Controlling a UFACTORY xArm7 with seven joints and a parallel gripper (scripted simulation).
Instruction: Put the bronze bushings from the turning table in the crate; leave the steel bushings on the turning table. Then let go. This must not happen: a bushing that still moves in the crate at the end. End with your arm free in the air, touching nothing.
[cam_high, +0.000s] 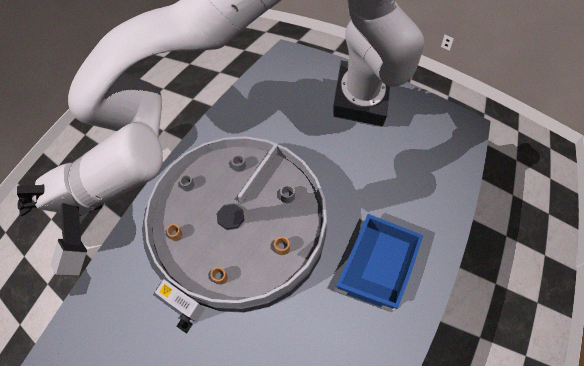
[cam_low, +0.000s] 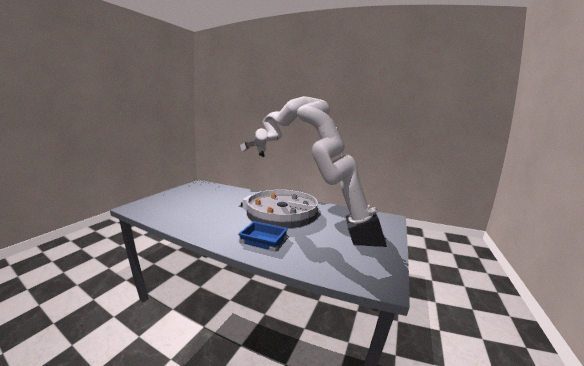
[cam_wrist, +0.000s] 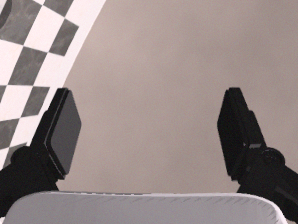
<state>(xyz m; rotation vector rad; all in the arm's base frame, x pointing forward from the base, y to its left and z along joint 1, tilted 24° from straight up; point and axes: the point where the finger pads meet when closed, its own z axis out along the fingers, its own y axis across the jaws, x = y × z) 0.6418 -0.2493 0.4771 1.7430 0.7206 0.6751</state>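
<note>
- The black two-fingered gripper (cam_high: 30, 197) hangs at the frame's left edge, fingers spread wide, gripping nothing.
- Three bronze ring-shaped bushings (cam_high: 173, 231) sit on the round grey turning table (cam_high: 155, 200), right of the gripper, well apart.

Three bronze bushings (cam_high: 174, 231) stand upright on the turning table (cam_high: 200, 295), three steel bushings (cam_high: 237, 162) opposite; the blue crate (cam_high: 350, 280) sits beside.

Top view steeply down on the table (cam_high: 300, 320); exterior far, sharing it; wrist wallward.
</note>
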